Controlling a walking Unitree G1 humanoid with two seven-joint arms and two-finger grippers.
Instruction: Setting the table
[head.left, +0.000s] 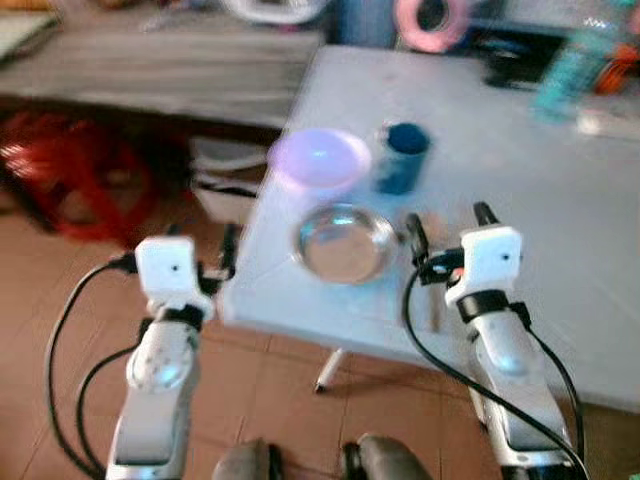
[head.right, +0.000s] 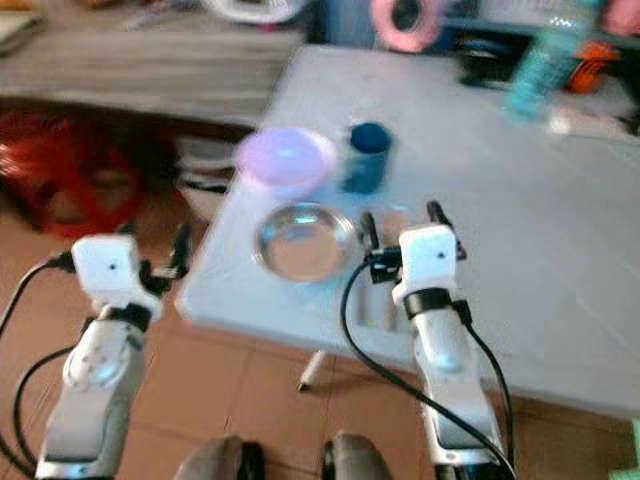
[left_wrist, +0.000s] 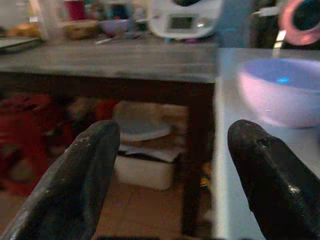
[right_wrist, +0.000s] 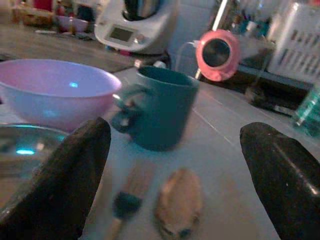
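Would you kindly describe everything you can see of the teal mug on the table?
The teal mug is a dark blue-green cup, opaque and smooth, looking ceramic or plastic. It stands upright on the pale table, with its handle toward the pink bowl just beside it; whether the two touch cannot be told. The metal dish lies nearer the robot, apart from the mug. Its contents are hidden. The right gripper, fingers open, points toward it without touching.
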